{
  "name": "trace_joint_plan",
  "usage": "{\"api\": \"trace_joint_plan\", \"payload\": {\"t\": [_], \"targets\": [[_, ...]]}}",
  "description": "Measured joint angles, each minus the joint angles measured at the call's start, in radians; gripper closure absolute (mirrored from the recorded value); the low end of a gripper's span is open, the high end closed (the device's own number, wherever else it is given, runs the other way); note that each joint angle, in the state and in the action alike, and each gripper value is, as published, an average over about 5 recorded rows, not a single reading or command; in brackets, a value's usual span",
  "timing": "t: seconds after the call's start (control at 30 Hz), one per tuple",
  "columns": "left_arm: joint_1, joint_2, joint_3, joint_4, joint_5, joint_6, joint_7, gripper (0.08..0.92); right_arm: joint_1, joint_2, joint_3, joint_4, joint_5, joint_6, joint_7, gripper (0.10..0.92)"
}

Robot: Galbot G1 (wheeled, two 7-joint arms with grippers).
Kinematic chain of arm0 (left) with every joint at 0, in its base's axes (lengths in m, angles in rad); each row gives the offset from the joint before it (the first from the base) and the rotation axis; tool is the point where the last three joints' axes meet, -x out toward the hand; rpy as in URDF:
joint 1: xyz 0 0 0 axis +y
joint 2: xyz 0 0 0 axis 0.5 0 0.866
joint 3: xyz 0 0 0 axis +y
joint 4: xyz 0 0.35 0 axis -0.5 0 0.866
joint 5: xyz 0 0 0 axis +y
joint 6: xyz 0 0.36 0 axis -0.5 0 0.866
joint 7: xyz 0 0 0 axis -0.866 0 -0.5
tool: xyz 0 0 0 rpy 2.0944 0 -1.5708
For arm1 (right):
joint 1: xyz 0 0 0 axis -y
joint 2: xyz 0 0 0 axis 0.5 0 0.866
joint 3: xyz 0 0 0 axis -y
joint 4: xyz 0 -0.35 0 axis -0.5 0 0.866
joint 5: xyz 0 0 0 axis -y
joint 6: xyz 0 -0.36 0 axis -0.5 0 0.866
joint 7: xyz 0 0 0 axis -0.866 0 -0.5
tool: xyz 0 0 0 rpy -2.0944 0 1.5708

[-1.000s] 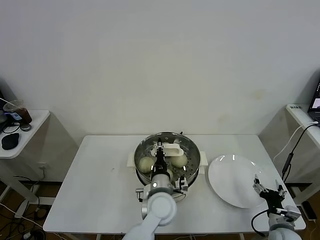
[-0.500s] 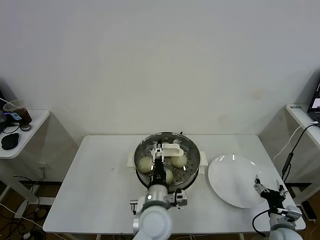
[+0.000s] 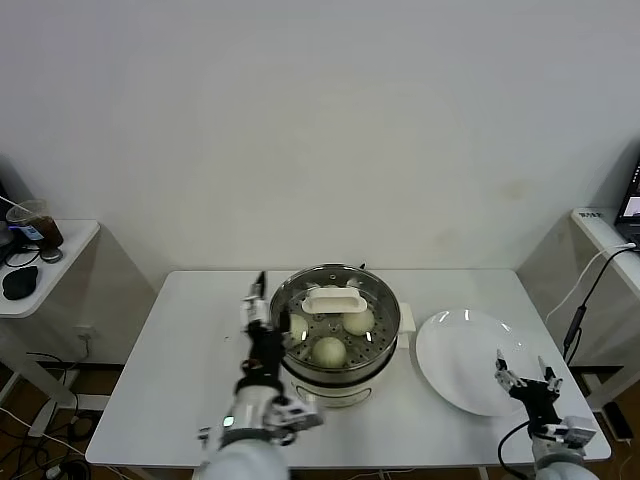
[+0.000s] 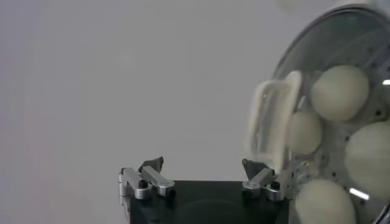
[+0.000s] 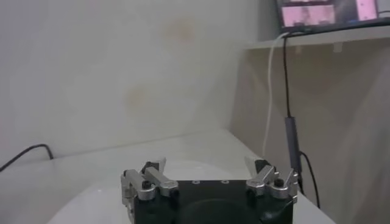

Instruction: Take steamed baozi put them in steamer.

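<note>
A steel steamer (image 3: pixel 334 335) stands at the middle of a white table (image 3: pixel 190 370), its glass lid (image 3: pixel 300 290) in place with a cream handle (image 3: pixel 331 299) on top. Through the glass, buns (image 3: pixel 328 351) sit on the perforated tray inside: the head view shows three clearly, one near the front, one (image 3: pixel 359 321) toward the right and one (image 3: pixel 296 325) at the left partly hidden by the arm, while the left wrist view shows four (image 4: pixel 340 92) under the lid. The left gripper (image 3: pixel 258 305) is raised just beside the steamer's left rim, its jaws spread wide with nothing between them; its fingertips (image 4: pixel 152 164) frame bare table and the lid's edge. A white plate (image 3: pixel 470 360) lies to the right of the steamer, bare. The right gripper (image 3: pixel 522 375) waits low at the table's front right corner, near the plate's edge, jaws likewise spread apart and holding nothing
</note>
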Motion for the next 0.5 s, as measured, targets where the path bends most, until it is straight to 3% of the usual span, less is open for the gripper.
{"api": "trace_joint_plan", "payload": {"t": [0.27, 0.5], "targets": [[0.161, 0.005, -0.345, -0.001, -0.506, -0.252, -0.123, 0.177, -0.047, 0.033, -0.071, 0.068, -0.047, 0.014, -0.014, 0.203], [0.28, -0.005, -0.504, 0.064, -0.909, -0.415, -0.185, 0.177, -0.083, 0.051, -0.104, 0.095, -0.072, 0.016, -0.011, 0.203]]}}
